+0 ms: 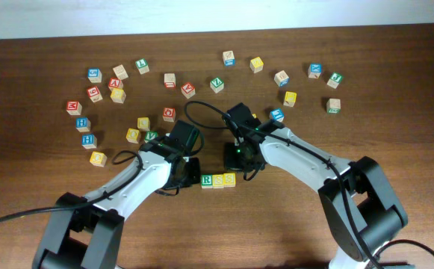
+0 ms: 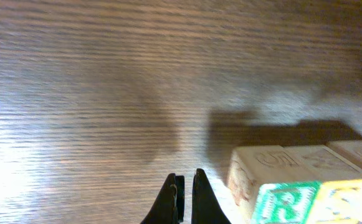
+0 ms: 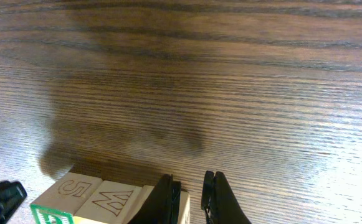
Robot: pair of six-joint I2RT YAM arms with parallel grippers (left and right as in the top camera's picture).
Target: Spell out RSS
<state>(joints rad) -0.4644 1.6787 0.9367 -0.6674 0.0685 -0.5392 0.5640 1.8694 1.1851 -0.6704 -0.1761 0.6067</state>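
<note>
As they sit touching in a row, RSS (image 1: 218, 180) shows one green R face, two yellow — left gripper (image 2: 185, 178) and right gripper (image 3: 190, 180) both closed, holding nothing.

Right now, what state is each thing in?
R cube: green face up, first in the row, touching the next cube.
Middle cube: yellow face up, touching both neighbours.
End cube: yellow face up, last in the row.
Left fingers: shut, empty, beside the R cube.
Right fingers: shut, empty, at the End cube.
Other cubes: scattered, apart from the row.
</note>
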